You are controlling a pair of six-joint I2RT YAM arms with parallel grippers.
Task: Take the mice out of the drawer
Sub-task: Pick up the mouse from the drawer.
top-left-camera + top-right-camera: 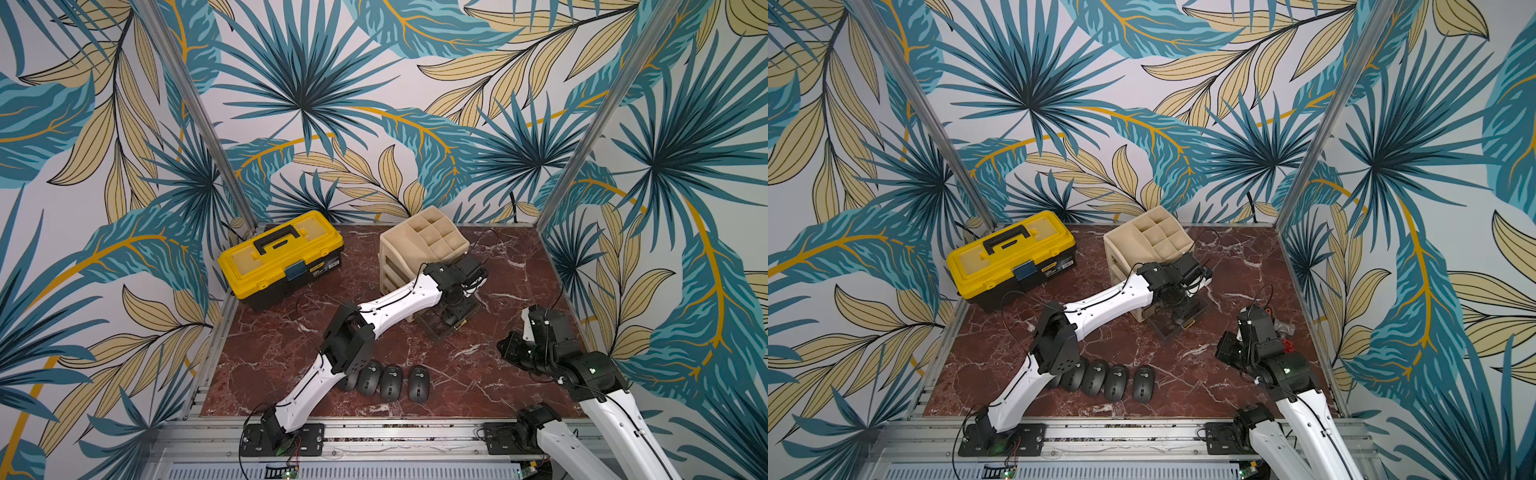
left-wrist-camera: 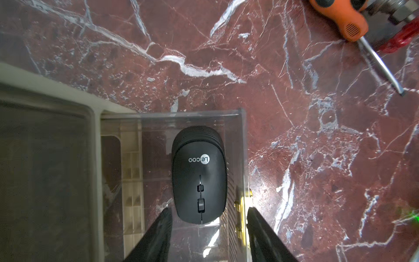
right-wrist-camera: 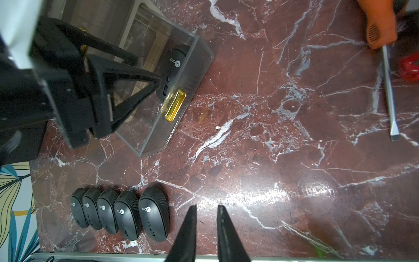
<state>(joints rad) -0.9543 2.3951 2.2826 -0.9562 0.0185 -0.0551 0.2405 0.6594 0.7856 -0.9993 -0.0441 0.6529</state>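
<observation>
One black mouse (image 2: 199, 172) lies in the clear drawer (image 2: 192, 113), which is pulled out of the beige organizer (image 1: 419, 241). My left gripper (image 2: 208, 210) hangs over the drawer, open. Its fingertips (image 2: 166, 215) stand either side of the mouse's scroll-wheel end, one close to the mouse, the other over the drawer's front wall by the gold handle (image 3: 173, 106). Several more mice (image 3: 154, 215) lie in a row on the marble near the front edge, partly hidden by my left arm in both top views (image 1: 391, 382). My right gripper (image 3: 206, 207) hovers beside that row, its jaws a narrow gap apart and empty.
A yellow toolbox (image 1: 280, 257) stands at the back left. An orange-handled screwdriver (image 3: 388, 90) and a red part (image 3: 409, 68) lie to the right, near the side wall. A metal rail (image 1: 395, 428) runs along the table's front edge.
</observation>
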